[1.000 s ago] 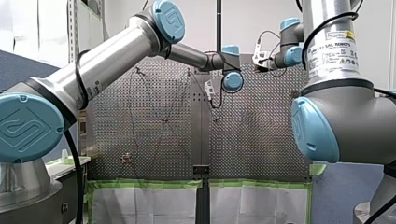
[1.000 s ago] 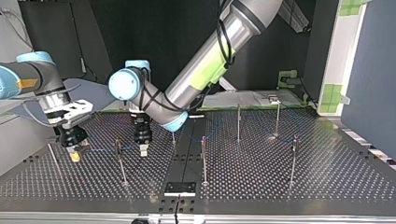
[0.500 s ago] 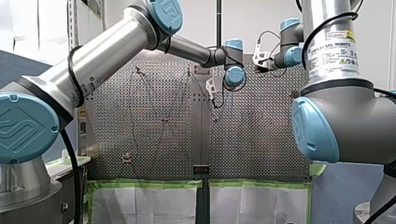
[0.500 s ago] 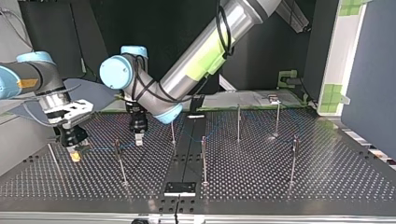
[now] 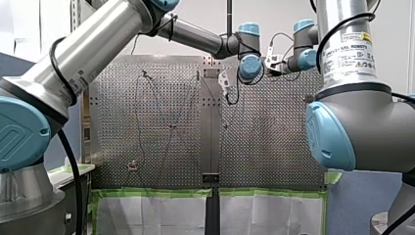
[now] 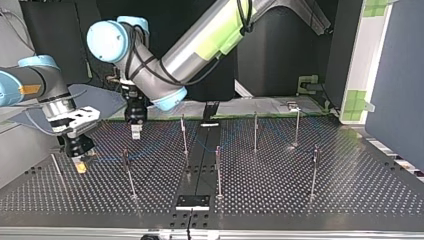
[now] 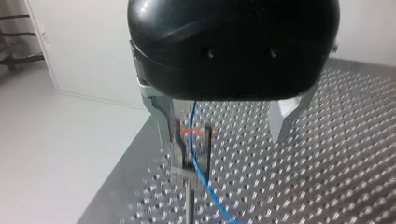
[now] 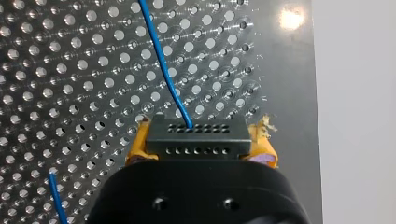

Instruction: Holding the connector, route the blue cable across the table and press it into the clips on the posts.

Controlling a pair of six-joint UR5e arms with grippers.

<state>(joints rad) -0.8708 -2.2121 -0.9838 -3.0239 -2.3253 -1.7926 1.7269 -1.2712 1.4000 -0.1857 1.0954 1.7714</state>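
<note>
Confirm right gripper [image 8: 200,142] clamped on the connector [image 8: 196,133] between yellow pads [image 8: 136,148], low over the table [image 6: 300,190] at 9 o'clock in the top view. Trace the blue cable [image 8: 161,60] out of the connector face and across the table. Note left gripper [image 7: 222,123] at 10 o'clock in that view, spread wide, holding nothing, poised above a clip [image 7: 191,149] with the blue cable lying in its slot; seating depth not readable. Expect two likely faults:
- blue cable springing out of the clip, caused by sideways pull from the connector end before a firm press
- spread fingers [image 7: 282,119] striking the thin post [image 7: 188,205] on descent, bending it or snagging slack
</note>
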